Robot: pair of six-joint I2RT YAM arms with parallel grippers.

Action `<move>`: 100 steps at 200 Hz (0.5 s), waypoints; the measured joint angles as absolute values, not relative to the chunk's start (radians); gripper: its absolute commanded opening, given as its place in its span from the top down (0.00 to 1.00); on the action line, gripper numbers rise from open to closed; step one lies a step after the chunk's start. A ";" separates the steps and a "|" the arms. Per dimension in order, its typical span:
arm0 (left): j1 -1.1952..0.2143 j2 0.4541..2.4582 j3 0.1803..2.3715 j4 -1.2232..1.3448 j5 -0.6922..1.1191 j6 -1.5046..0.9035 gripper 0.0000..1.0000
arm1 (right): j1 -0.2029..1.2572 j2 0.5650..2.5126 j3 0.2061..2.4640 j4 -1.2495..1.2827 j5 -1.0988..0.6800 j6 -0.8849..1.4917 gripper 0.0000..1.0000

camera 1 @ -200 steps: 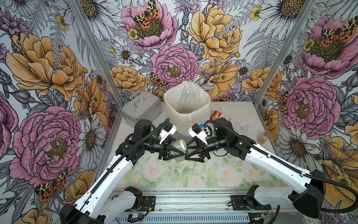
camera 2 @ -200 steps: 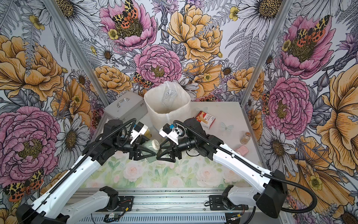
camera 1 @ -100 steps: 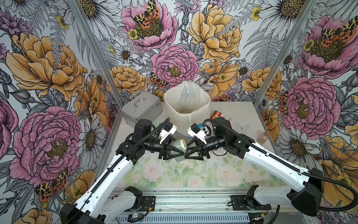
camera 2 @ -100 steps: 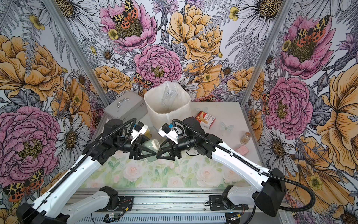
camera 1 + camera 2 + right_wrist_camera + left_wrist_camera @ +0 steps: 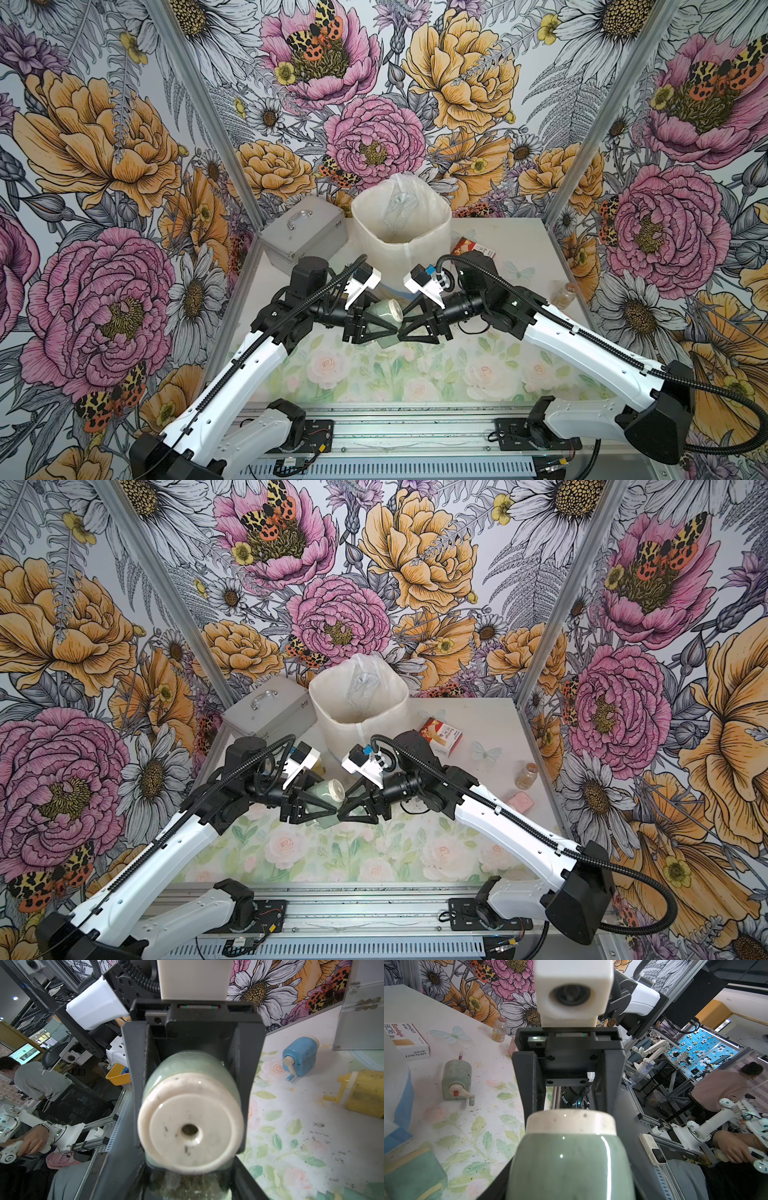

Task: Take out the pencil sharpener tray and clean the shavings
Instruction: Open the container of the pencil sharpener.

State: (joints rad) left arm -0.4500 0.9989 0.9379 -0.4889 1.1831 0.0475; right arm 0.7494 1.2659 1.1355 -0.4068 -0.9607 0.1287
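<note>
Green plastic with a cream end cap, the barrel-shaped pencil sharpener (image 5: 381,312) hangs on its side in the air between the two arms, above the flower-printed table mat (image 5: 415,382). The left gripper (image 5: 376,328) is clamped across the green body, and the right wrist view shows the barrel filling the space between those jaws. The right gripper (image 5: 402,326) meets it nose to nose from the opposite side. Its fingertips are at the sharpener's underside, where a translucent pale-green shavings tray (image 5: 187,1187) peeks out. In its own wrist view the tray sits directly between its fingers, so I judge it pinched on the tray's lip, though the contact itself is blurred. Brown shavings (image 5: 180,1184) show through the tray wall, so the waste looks to be inside, and a few dark flecks (image 5: 319,1125) lie on the mat near the grippers. The step in hand looks like drawing the tray out, and I cannot tell whether it has begun to slide. Next, the left gripper should hold the body firm while the right pulls straight away from it along the tray's slot. The tray must stay level so nothing spills, then go to the white soft-sided lined bin (image 5: 401,253) just beyond both grippers and be tipped.
</note>
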 measured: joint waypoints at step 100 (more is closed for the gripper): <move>-0.454 1.002 0.937 -0.459 1.168 0.033 1.00 | 0.725 1.262 1.134 -0.408 -0.985 0.129 0.68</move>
